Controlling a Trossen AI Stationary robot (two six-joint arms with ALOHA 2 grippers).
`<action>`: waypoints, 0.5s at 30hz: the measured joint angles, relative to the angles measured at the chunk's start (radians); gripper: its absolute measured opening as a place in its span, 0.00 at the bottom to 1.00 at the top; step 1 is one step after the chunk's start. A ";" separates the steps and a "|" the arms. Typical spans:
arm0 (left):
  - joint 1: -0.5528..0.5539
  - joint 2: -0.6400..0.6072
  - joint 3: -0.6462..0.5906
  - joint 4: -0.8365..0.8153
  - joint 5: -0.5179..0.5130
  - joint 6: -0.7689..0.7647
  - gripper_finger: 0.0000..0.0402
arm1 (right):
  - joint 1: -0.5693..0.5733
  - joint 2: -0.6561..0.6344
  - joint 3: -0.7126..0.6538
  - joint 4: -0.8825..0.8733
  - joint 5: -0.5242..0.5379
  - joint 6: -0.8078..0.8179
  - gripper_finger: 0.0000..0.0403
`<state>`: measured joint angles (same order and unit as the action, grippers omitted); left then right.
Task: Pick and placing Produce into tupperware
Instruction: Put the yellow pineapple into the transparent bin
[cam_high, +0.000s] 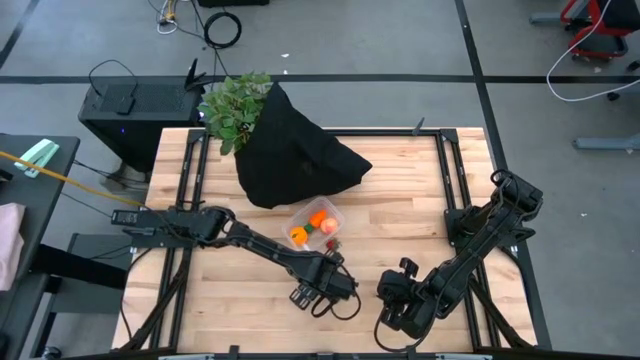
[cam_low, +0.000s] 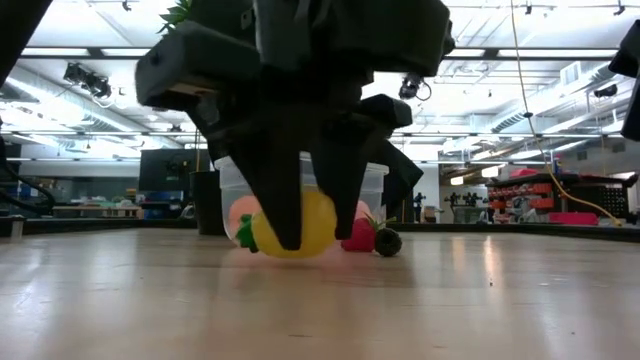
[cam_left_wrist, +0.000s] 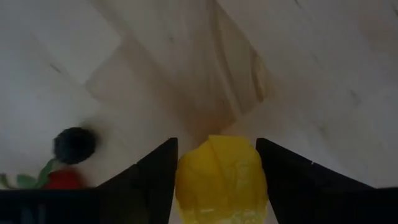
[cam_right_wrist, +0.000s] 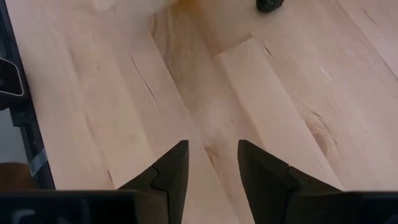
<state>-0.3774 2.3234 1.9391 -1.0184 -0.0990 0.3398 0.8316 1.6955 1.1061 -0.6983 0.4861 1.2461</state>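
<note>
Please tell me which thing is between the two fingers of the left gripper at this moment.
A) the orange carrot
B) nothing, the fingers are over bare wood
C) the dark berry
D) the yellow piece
D: in the left wrist view the yellow piece sits between the left gripper fingers, while the dark berry lies apart on the table.

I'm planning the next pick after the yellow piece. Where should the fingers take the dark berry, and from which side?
Judging by its shape, take the dark berry across its round middle, from straight above. It is small, near-spherical and low on the table, beside the red fruit, so set the fingers to straddle it away from that neighbour.
</note>
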 joint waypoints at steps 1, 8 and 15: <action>0.001 0.000 0.009 -0.004 0.000 -0.010 0.53 | 0.002 0.000 0.000 -0.006 -0.001 0.002 0.36; 0.002 -0.001 0.137 0.008 -0.001 -0.033 0.55 | 0.023 0.000 0.000 -0.046 -0.016 0.031 0.36; 0.002 -0.002 0.300 0.006 -0.002 -0.032 0.53 | 0.062 0.000 0.000 -0.112 -0.016 0.117 0.36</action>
<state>-0.3759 2.3211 2.2388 -1.0128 -0.1015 0.3076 0.8939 1.6955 1.1061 -0.8104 0.4703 1.3627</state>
